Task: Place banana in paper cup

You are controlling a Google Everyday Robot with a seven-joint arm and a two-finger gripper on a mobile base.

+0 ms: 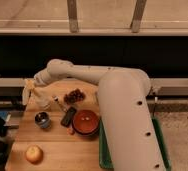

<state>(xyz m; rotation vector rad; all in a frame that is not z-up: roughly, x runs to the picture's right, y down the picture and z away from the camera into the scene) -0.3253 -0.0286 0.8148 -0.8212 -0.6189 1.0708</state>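
My gripper (pixel 31 86) is at the table's far left, at the end of the arm that reaches over from the right. It is opening by the pale yellow banana (pixel 26 93), which is just below it at the table's left edge. The white paper cup (pixel 42 102) stands just right of and below the banana, close to the gripper. The banana is outside the cup, beside its left rim.
A small dark metal cup (pixel 42 119) stands in front of the paper cup. A black flat object (pixel 68 116), a red bowl (pixel 85 123), dark grapes (pixel 75 95), an apple (pixel 34 154) and a green tray (pixel 105 152) share the wooden table (pixel 57 150).
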